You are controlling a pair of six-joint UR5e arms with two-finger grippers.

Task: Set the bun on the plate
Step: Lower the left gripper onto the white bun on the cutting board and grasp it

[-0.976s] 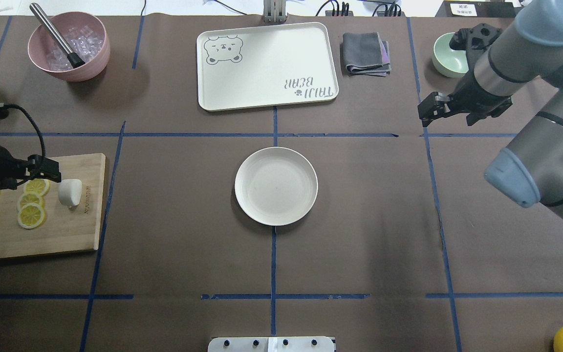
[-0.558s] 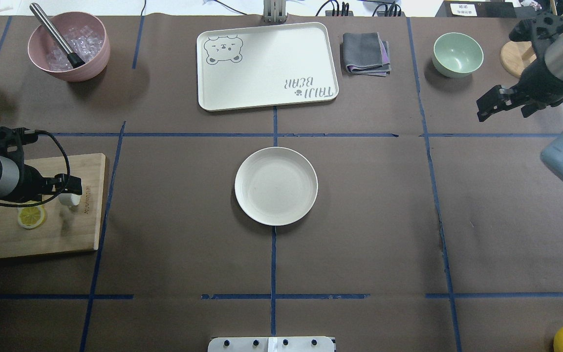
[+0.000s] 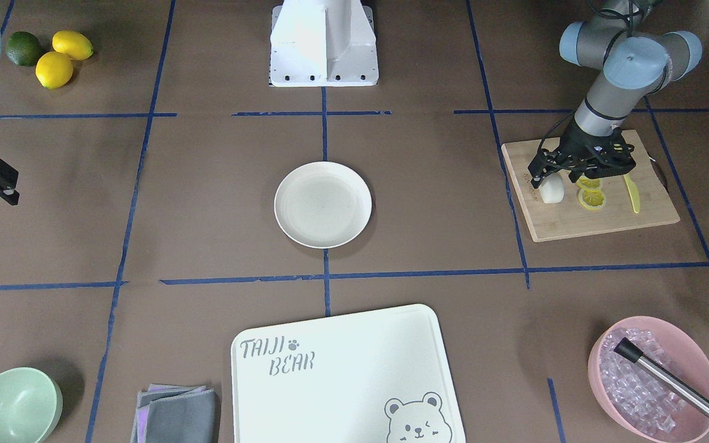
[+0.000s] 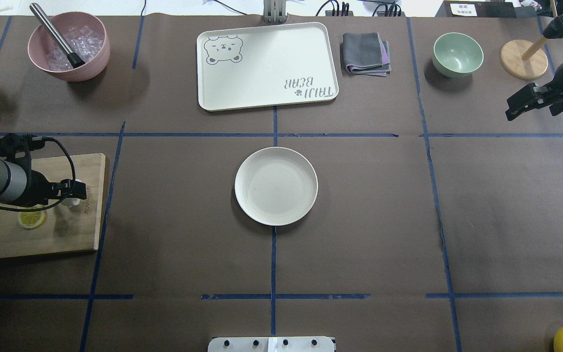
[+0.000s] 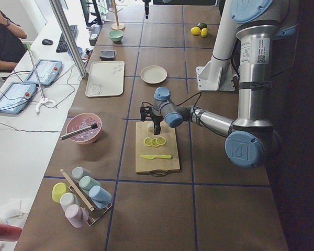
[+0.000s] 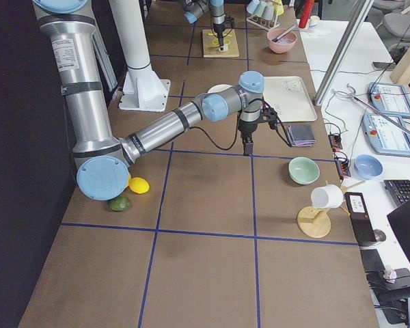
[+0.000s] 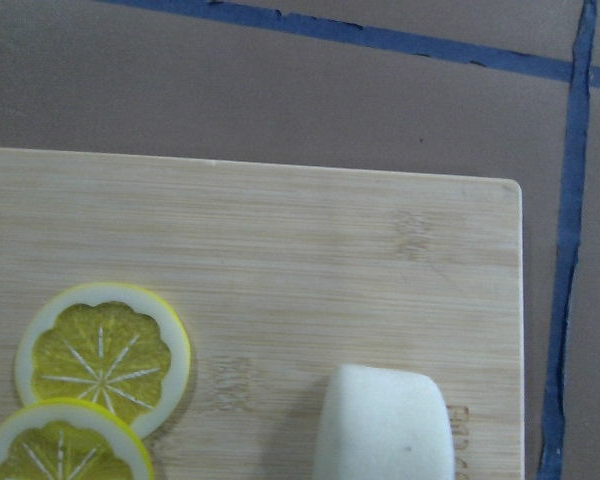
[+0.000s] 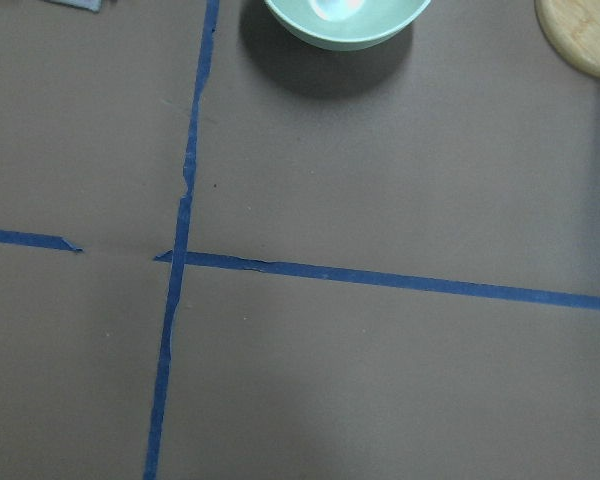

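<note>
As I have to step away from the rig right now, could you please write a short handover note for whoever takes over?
Left pincer: down over the bun on the cutting board, beside the lemon slices; it is open.
Right pincer: looks open, empty, above bare table on its own side.
Plate: mid-table, empty.
Done: approach to the bun.
Left to do: grasp, lift, carry to the plate, release.

Overhead & front cams face opposite ways, share plate (image 4: 276, 193).
</note>
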